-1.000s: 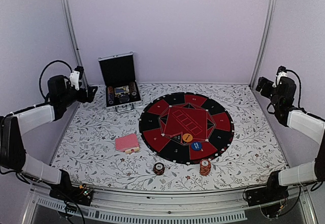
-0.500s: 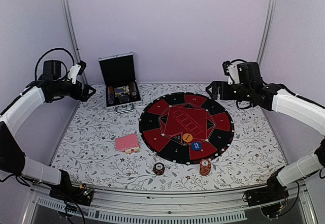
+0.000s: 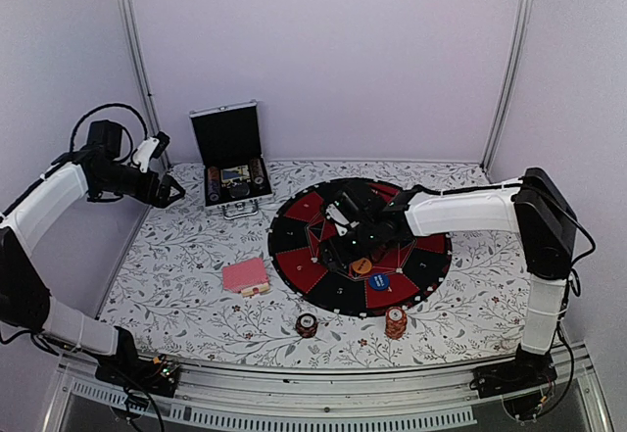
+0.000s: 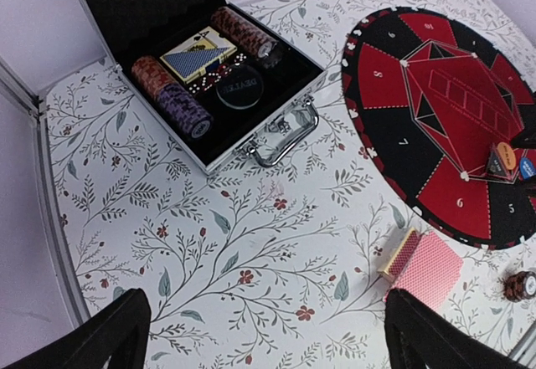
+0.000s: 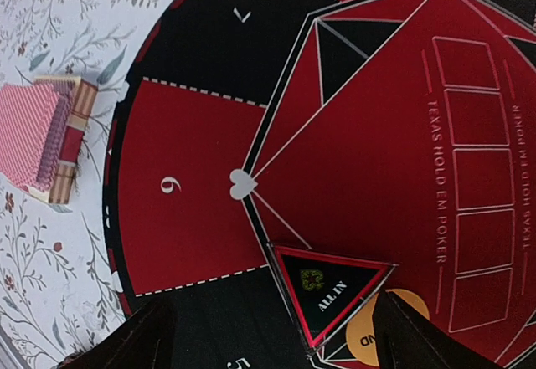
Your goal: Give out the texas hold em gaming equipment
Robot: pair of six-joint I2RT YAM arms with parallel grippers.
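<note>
Top external: right gripper (image 5: 272,306) brought over mat (image 3: 294,238) centre, jaws open above ALL IN marker (image 5: 332,289); left gripper (image 4: 261,331) open; deck (image 3: 245,276) undealt.

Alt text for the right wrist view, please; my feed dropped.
The right gripper hangs open over the round black-and-red mat, its fingers either side of a triangular ALL IN marker. A pink-backed card deck lies off the mat's left edge.

Right wrist view: deck (image 5: 38,139) cut by left picture edge; orange disc (image 5: 362,335) partly under ALL IN triangle (image 5: 331,289), lettering incomplete. Left wrist view: chip stack (image 4: 521,285) cut by right edge.
</note>
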